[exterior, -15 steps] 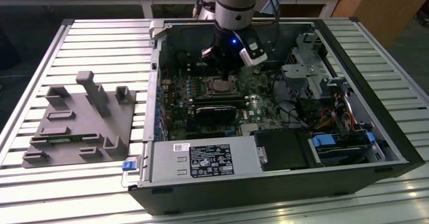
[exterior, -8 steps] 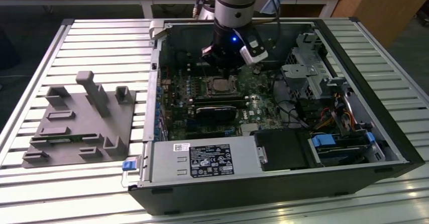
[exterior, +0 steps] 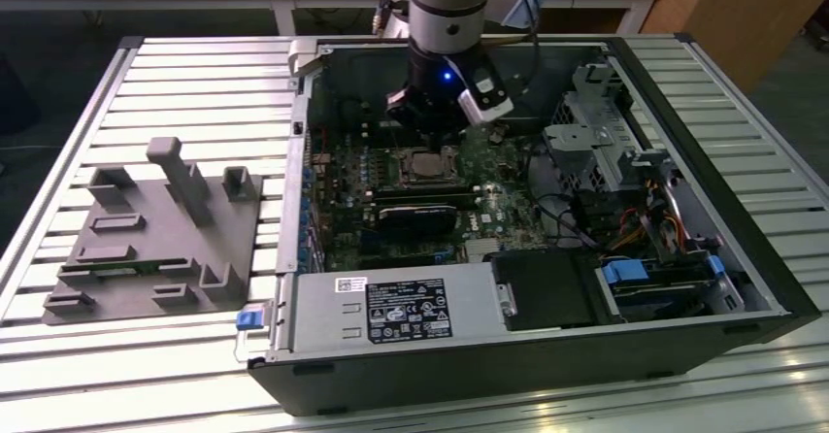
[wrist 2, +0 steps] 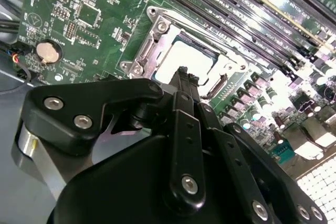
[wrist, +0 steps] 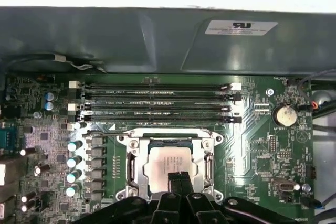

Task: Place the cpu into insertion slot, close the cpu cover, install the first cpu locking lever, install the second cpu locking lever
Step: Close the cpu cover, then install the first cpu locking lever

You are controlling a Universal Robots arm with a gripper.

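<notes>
Exterior view: the arm (exterior: 447, 11) hangs from the upper middle of the frame into the open computer case (exterior: 545, 370). The insertion slot (exterior: 425, 168) lies at frame centre, directly under the arm's end.
Task's thing: the cpu (wrist: 168, 162) already sits flat in the slot. The cpu cover (wrist: 132, 167) lies down around it, and the chip's top shows through its cut-out.
Jaws: the gripper (wrist: 180, 178) has its two black fingers pressed together, with only a thin seam between them and nothing pinched.
Key relation: in both wrist views the joined fingertips point at the cpu and overlap its edge farthest from the memory slots (wrist: 157, 103). Chip and cover lie straight ahead of the tips, not off to a side. I cannot tell whether the tips touch or hover.
Axis: cpu and cover are square, so neither has a long axis. The finger seam runs crosswise to the memory slots.
Lever: a thin wire lever (wrist: 105, 133) lies along the cover's side nearest the memory slots. I cannot tell whether it is latched.
Materials: the cpu top is dull, smooth, silver-grey metal. The cover is thin bright steel with screw heads at its corners. The board (wrist: 252, 150) is matte green and studded with small parts. The fingers are hard, black and bolted.
</notes>
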